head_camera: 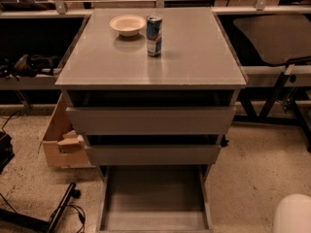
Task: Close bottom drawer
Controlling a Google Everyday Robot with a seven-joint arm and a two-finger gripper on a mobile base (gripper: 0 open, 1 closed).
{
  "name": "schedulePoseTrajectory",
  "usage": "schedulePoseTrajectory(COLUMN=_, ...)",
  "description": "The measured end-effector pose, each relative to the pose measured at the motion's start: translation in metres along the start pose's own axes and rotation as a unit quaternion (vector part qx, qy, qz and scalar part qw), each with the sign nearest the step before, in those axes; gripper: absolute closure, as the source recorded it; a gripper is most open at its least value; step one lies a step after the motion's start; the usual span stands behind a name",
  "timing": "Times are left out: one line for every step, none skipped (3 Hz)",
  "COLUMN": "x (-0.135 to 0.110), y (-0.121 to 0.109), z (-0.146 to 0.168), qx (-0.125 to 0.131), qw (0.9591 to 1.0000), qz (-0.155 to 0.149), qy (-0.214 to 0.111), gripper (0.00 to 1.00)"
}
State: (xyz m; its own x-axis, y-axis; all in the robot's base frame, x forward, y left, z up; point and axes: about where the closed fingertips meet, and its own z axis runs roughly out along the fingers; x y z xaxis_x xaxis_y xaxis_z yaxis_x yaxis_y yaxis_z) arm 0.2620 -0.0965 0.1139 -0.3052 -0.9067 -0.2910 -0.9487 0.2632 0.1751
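Note:
The grey cabinet (150, 62) has three handle-less drawers. The bottom drawer (154, 198) is pulled far out toward me, and its empty grey box interior shows. Its front lies along the bottom edge of the view. The mid-sized drawer (153, 154) and the widest top drawer (150, 120) above it stand slightly out. My gripper is not in view. Only a white rounded part of my arm (292, 215) shows at the bottom right corner, to the right of the open drawer.
A white bowl (127, 24) and a blue drink can (154, 35) stand on the cabinet top. A cardboard box (60, 142) sits on the floor at the cabinet's left. Black cables and a stand foot (60, 210) lie at the lower left. A dark table (272, 38) is at the right.

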Motion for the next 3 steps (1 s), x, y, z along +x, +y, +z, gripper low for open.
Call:
schedulePoseTrajectory(x=-0.014, y=-0.025, z=0.009, qx=0.037, qw=0.9991, qz=-0.017, qy=-0.013, gripper=1.00)
schedulePoseTrajectory(x=-0.033, y=-0.053, z=0.001, qx=0.083, qw=0.9957, qz=-0.036, qy=-0.020, gripper=1.00)
schedulePoseTrajectory(x=-0.052, y=-0.080, z=-0.019, qx=0.133, qw=0.9894, qz=-0.050, qy=-0.028, gripper=1.00)
